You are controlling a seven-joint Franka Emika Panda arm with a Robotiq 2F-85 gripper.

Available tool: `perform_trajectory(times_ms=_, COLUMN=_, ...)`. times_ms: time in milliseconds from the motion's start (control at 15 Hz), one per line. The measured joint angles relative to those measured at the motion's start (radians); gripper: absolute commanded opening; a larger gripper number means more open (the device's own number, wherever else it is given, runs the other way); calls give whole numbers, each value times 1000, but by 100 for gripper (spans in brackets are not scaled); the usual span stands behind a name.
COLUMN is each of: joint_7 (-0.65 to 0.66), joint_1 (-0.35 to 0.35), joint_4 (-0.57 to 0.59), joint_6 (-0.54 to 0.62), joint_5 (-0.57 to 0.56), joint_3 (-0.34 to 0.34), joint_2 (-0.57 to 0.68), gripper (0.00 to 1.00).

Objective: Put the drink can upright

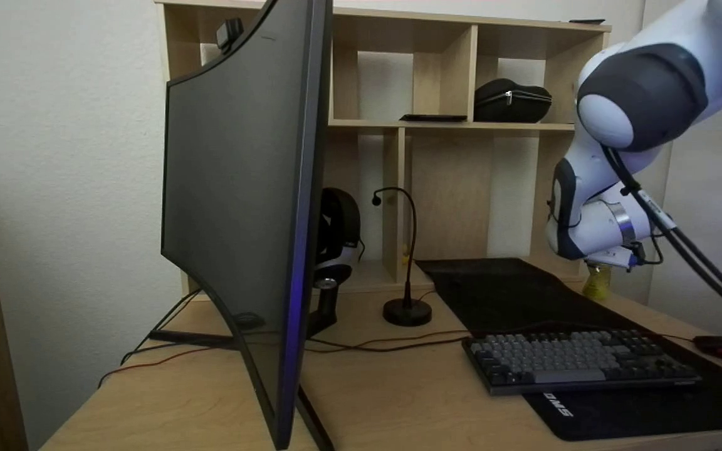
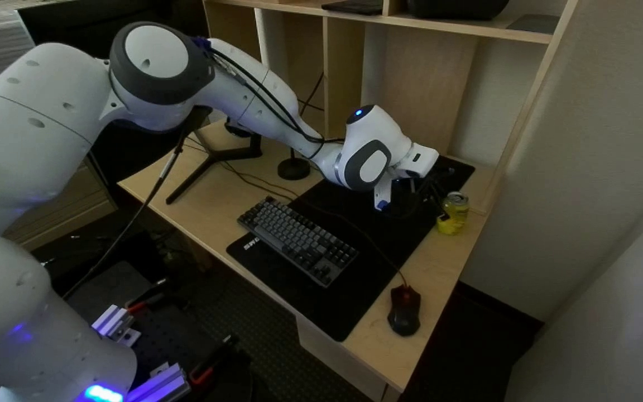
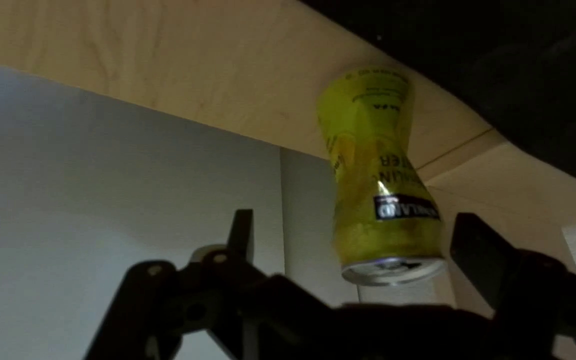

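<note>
The drink can [image 2: 454, 214] is bright yellow and dented in its middle, with a silver top. It stands upright on the bare wood beside the black mat, near the desk's far corner. It also shows in an exterior view [image 1: 597, 283], partly covered by the wrist. In the wrist view, which stands upside down, the can [image 3: 380, 150] has its top between my two fingers. My gripper [image 3: 353, 216] is open, with gaps on both sides of the can and the right finger closer to it. In an exterior view my gripper [image 2: 437, 202] is beside the can, partly hidden.
A black mat [image 2: 321, 312] carries a keyboard [image 2: 299, 237]. A mouse [image 2: 404, 310] lies near the desk's side edge. A wooden shelf [image 1: 436, 128] and walls rise behind the can. A monitor [image 1: 242, 188] and a small black gooseneck stand [image 1: 407, 310] are farther along the desk.
</note>
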Motion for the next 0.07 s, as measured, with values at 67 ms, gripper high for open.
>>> perform_trajectory(times_ms=67, joint_7=-20, joint_1=-3, joint_4=-32, joint_6=-30, joint_5=-20, joint_3=12, joint_2=-35, gripper=100)
